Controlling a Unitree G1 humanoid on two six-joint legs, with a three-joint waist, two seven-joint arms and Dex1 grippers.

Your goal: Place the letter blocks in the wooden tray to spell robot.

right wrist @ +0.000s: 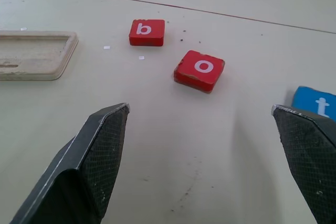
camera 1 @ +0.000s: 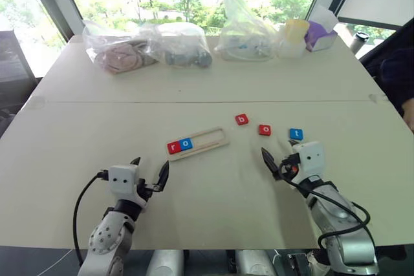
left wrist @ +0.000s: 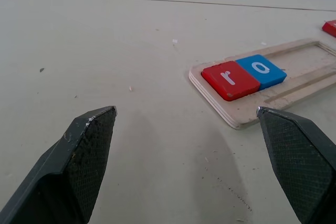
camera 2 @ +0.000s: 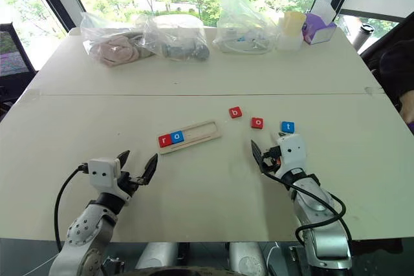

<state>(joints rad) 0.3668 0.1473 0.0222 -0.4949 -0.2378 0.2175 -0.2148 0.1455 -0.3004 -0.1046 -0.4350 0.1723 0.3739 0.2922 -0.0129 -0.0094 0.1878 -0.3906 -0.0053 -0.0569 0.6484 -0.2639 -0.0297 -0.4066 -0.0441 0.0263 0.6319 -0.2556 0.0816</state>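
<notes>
The left gripper (camera 1: 150, 171) hovers just above the table with its two black fingers spread wide and nothing between them, pointing forward and roughly level. The right gripper (camera 1: 279, 159) is likewise spread wide and empty, low over the surface, pointing forward. Both forearms reach forward from the lower edge, well apart, with black cables looping beside the wrists.

Bare table (camera 1: 213, 192) ahead of both grippers, unobstructed up to wooden tray (camera 1: 208, 139) and loose red b (camera 1: 241, 119), red o (camera 1: 264, 130), blue t (camera 1: 295, 134). Far edge crowded with plastic bags (camera 1: 149, 46).
</notes>
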